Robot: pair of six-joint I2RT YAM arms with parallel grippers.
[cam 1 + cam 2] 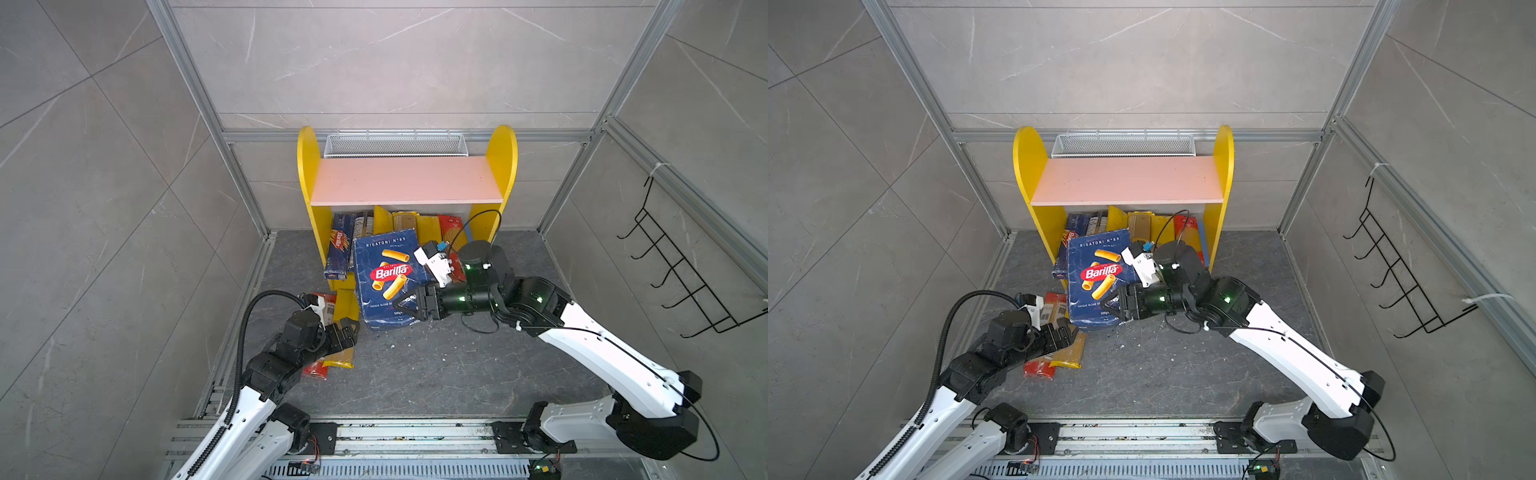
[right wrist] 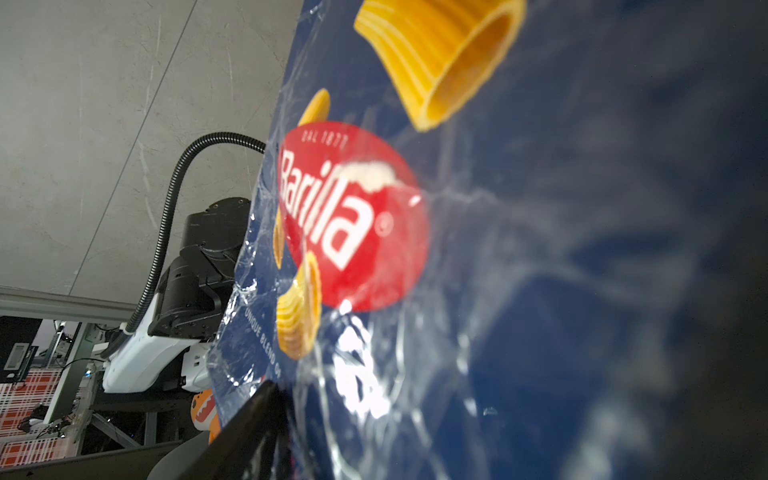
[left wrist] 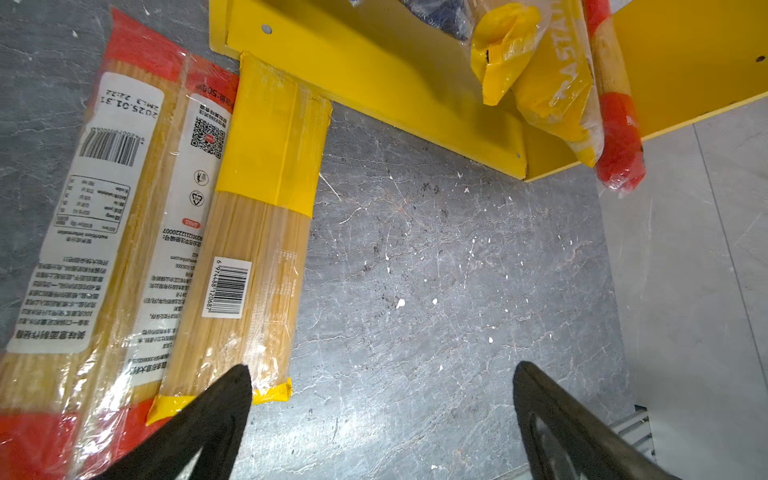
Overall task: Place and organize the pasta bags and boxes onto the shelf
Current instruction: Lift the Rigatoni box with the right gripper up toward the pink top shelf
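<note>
Step in hand: right hand [image 1: 409,306] grips the rigatoni pack [image 1: 388,276] by its near edge — tilted up at the shelf [image 1: 405,178] front.
Left hand [image 3: 382,399]: open, empty, over the floor beside a yellow-ended spaghetti bag [image 3: 253,245].
Next: likely slide the pack onto a board — the lower tier looks crowded.
</note>
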